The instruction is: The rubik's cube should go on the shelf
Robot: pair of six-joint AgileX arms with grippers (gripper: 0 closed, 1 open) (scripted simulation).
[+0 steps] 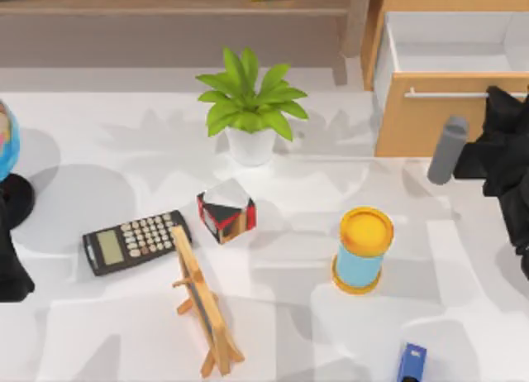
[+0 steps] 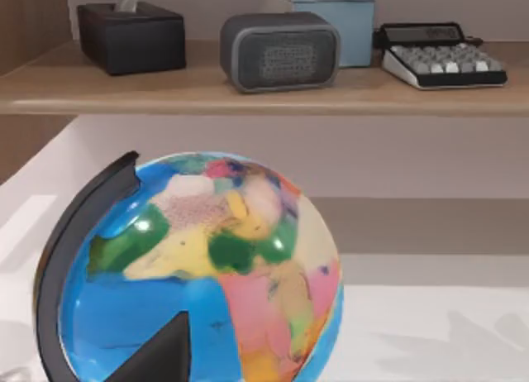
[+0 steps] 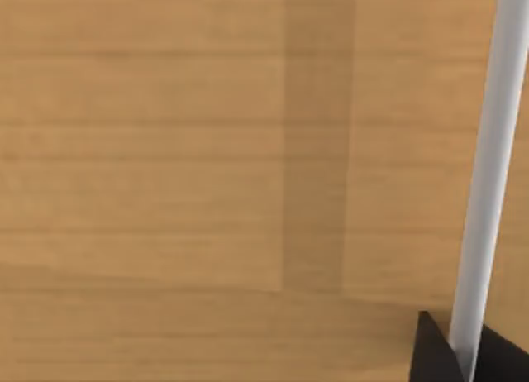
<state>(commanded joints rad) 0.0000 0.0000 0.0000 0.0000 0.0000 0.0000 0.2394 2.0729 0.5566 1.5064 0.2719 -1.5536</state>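
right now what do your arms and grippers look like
Both arms are matte black and angular. The right arm at the table's right edge carries a grey cylindrical part. The right gripper's fingertips are pointed black wedges. The left arm is a plain black bulk at the left edge.

white table top [image 1: 463, 299] fills most of the top view, lit from above; soft grey shadows of the objects fall across it, largest at the left and lower centre of the frame.

wooden drawer unit [image 1: 430, 126] sits in the upper right of the frame, drawer pulled open, pale interior visible, silver bar handle [image 1: 450, 93] across its light-brown front.

in the right wrist view the wood grain of the drawer front [image 3: 207, 150] runs horizontally, with the bar handle crossing the right side of the frame.

a pale grey-mauve wall [image 2: 397, 155] runs across the middle of the left wrist view, a brown wood side panel [image 2: 29, 22] at upper left.
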